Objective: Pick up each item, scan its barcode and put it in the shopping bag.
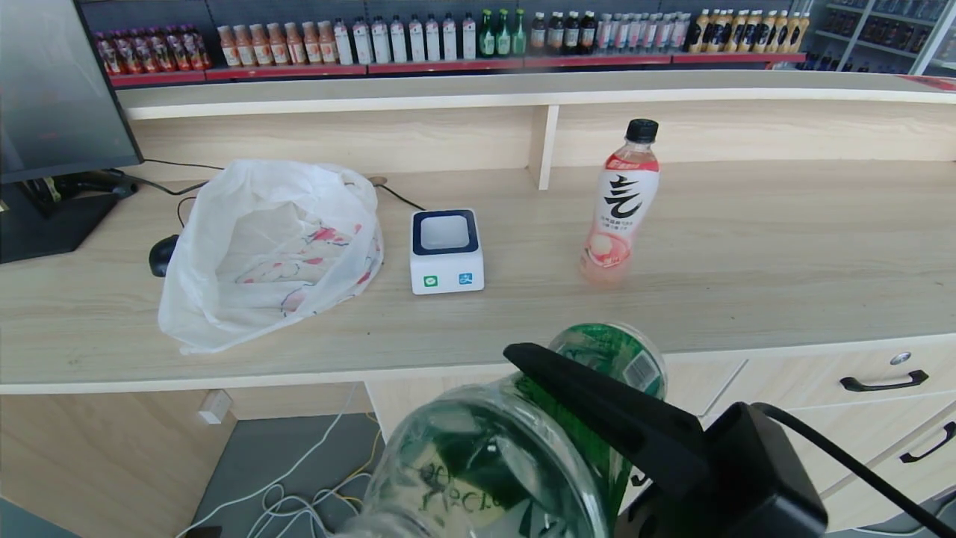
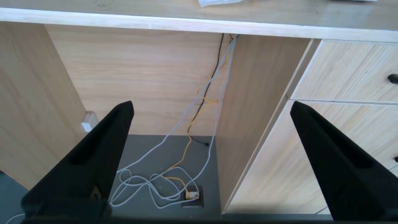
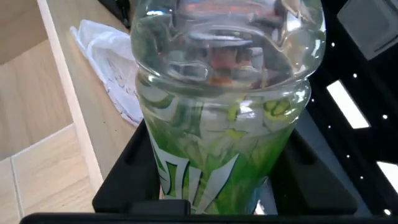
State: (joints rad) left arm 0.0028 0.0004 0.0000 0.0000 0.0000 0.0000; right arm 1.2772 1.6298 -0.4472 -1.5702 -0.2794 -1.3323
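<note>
Green-labelled and clear, a plastic bottle (image 1: pixel 478 463) sits tilted in the right hand (image 1: pixel 575 392), whose black fingers clamp it from both sides. It is held in front of the tabletop's (image 1: pixel 747 254) near edge. On the tabletop a pink drink bottle (image 1: pixel 620 205) stands upright, well apart from the white shopping bag (image 1: pixel 261 254), which lies open-mouthed on the left. A white scanner box (image 1: pixel 446 250) sits between them, just beside the bag. A black mouse (image 1: pixel 163 255) rests against the bag's far left side. The left hand (image 2: pixel 211 109) hangs below tabletop level with its fingers spread wide and holding nothing, facing the cabinet front and loose cables (image 2: pixel 168 180) on the floor.
</note>
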